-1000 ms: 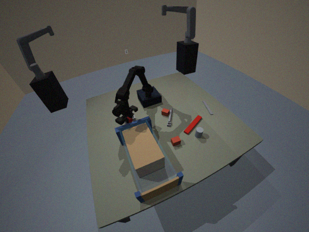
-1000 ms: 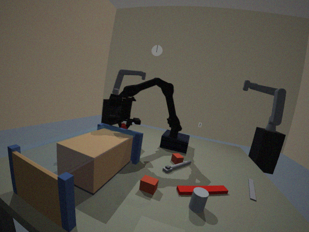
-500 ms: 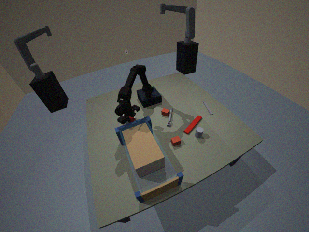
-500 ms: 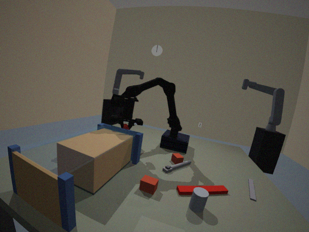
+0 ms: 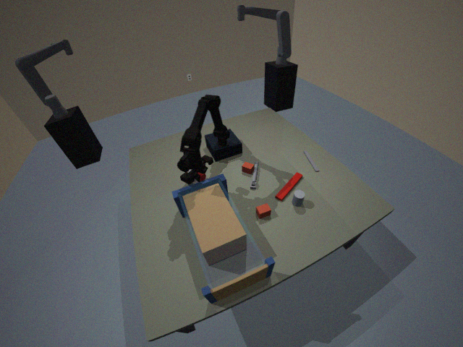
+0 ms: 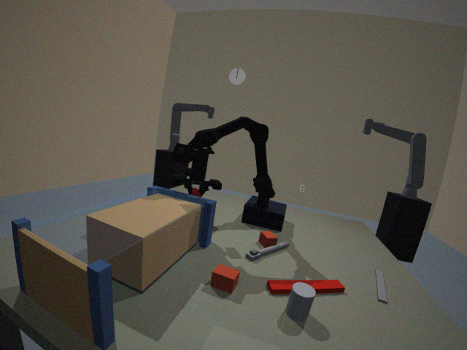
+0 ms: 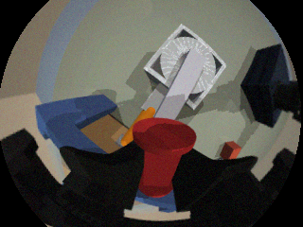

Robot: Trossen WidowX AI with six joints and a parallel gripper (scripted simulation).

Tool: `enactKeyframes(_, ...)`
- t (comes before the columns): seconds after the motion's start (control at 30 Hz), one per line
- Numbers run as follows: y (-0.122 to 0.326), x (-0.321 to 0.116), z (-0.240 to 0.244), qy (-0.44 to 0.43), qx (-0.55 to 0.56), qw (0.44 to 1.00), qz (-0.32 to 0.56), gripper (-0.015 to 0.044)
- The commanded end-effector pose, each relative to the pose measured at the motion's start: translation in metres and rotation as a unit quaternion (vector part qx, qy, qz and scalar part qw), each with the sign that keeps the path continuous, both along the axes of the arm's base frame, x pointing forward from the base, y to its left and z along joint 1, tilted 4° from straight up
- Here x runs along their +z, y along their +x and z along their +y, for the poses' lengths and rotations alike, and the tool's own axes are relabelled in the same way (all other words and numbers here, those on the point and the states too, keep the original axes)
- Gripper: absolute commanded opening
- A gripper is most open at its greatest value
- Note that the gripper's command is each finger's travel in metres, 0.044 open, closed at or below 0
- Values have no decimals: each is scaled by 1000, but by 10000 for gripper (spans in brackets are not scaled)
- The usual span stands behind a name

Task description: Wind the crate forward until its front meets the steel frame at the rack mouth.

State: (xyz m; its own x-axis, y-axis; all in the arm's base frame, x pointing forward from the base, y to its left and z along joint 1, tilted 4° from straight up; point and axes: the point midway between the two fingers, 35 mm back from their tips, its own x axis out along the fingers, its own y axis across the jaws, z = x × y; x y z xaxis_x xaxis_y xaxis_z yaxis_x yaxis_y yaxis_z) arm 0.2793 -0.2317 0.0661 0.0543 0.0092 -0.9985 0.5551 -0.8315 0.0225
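The gripper [image 5: 199, 176] [image 6: 195, 191] [image 7: 158, 165] is shut on the red knob [image 7: 163, 134] of the winch handle. The handle's grey arm [image 7: 182, 80] reaches from the knob to over the middle of the white-framed winch [image 7: 208, 71]; its key is hidden. An orange strap runs between the winch side and the crate side. The tan crate [image 5: 213, 218] [image 6: 150, 214] sits flat in the clear-panelled cubby, its winch-side end close to the blue frame [image 5: 224, 183] [image 6: 207, 224] [image 7: 80, 113]. I cannot tell whether they touch.
Right of the cubby in the top view lie two orange-red blocks [image 5: 262, 210] [image 5: 247, 168], a grey rod-like tool [image 5: 255, 175], a red bar [image 5: 289, 186], a grey cylinder [image 5: 298, 198] and a thin strip [image 5: 311, 161]. The dark arm base [image 5: 223, 145] [image 7: 265, 85] stands near the winch.
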Motion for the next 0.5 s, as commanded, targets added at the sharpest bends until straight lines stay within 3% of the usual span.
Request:
enactKeyframes(0.0, -2, 1, 14, 12, 2, 1000, 0, 0)
enactKeyframes(0.47, -8, 1, 27, 13, 2, 1000, 1, 0)
